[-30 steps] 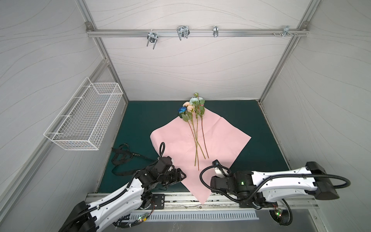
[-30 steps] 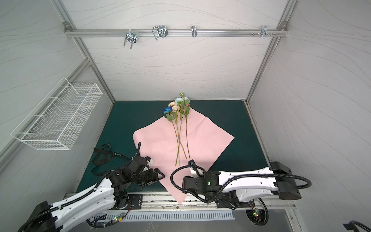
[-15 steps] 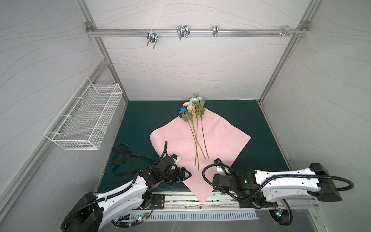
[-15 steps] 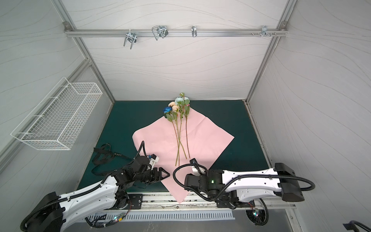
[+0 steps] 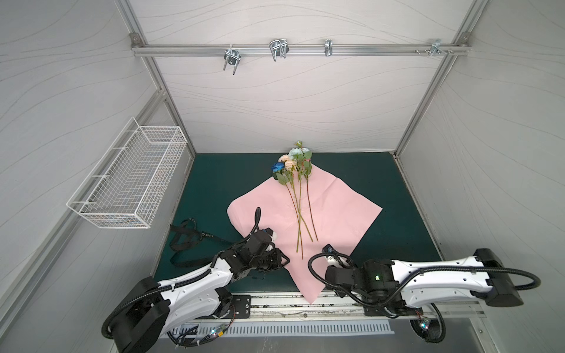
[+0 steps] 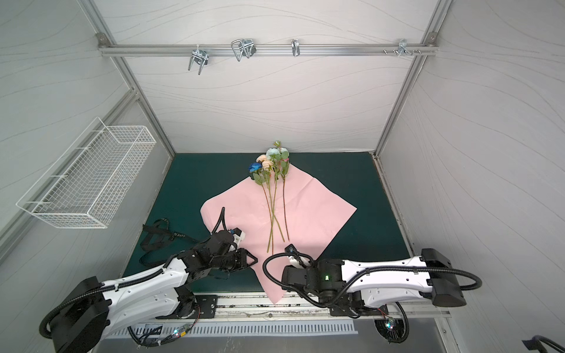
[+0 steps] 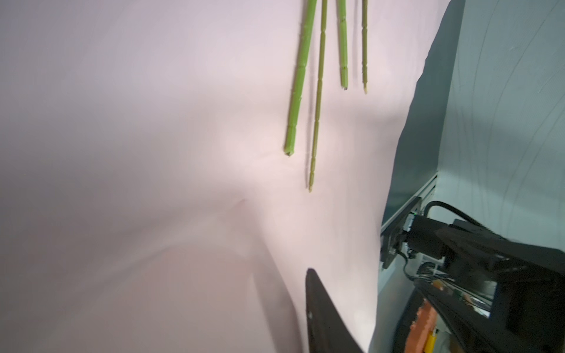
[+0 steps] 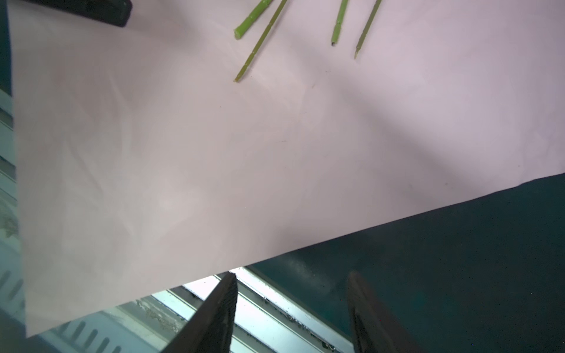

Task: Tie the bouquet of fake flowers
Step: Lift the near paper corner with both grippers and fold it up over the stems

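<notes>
Both arms reach in low from the near edge, forearms nearly level, wrists turned toward each other. The left gripper [image 6: 251, 259] points inward, only one finger [image 7: 321, 308] visible in its wrist view; the right gripper [image 8: 292, 305] hangs with jaws parted, holding nothing.

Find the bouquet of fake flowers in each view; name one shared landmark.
In a top view: bouquet at centre, blooms uppermost.
In a top view: bouquet just left of centre.
Left wrist: only stem ends.
Right wrist: only stem ends.
Shared landmark: pink paper sheet underneath.
</notes>
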